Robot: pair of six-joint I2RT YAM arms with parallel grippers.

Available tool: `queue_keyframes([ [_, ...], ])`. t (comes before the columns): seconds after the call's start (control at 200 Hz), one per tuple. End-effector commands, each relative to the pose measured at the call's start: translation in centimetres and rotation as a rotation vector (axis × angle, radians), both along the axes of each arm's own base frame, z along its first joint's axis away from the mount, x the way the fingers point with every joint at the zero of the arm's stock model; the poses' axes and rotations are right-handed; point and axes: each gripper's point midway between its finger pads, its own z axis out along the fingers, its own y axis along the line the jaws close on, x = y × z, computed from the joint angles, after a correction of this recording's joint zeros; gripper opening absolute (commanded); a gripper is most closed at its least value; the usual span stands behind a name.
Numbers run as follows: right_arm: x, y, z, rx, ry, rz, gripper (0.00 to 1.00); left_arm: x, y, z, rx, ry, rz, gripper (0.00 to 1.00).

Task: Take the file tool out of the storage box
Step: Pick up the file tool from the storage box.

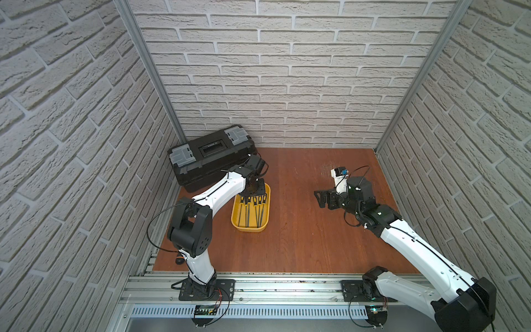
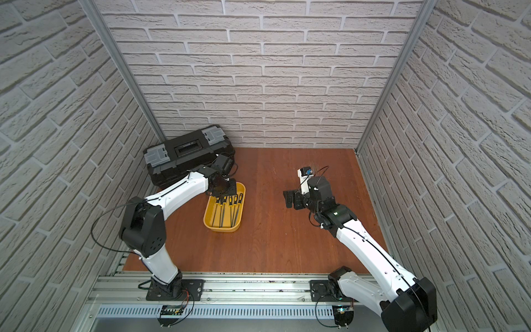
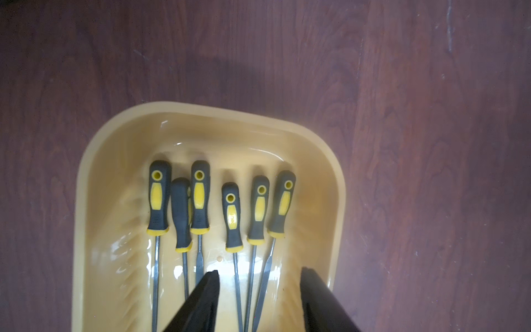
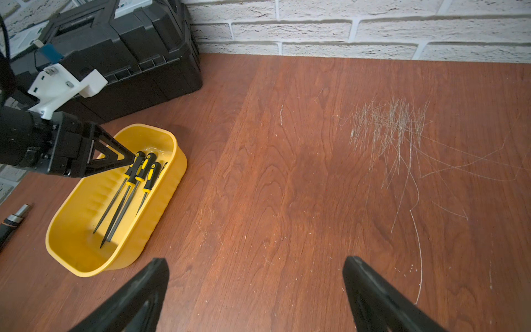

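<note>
The yellow storage box lies on the wooden table in front of the black toolbox. Several file tools with black-and-yellow handles lie side by side inside it. My left gripper hangs over the handle end of the box, pointing down. Its jaws stand partly apart, and three file shafts show in the gap between them. I see nothing gripped. My right gripper is open over bare table, well to the right of the box.
The large black toolbox with grey latches stands shut at the back left, close behind the storage box. A dark tool with a metal tip lies on the table beside the box. Brick walls enclose three sides.
</note>
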Motion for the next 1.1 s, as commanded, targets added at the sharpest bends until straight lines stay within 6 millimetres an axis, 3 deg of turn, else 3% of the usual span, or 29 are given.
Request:
queue_keyframes([
  [0.0, -0.3, 0.1, 0.0, 0.02, -0.01, -0.013, 0.99, 0.7, -0.2, -0.7, 0.01, 0.006, 0.034, 0.43],
  [0.365, -0.2, 0.4, -0.6, 0.014, 0.009, -0.011, 0.99, 1.7, -0.2, -3.6, 0.039, 0.051, 0.067, 0.38],
  [1.095, -0.1, 0.4, -1.1, -0.017, 0.03, -0.008, 0.99, 2.8, 1.6, -6.7, 0.071, 0.094, 0.103, 0.38],
])
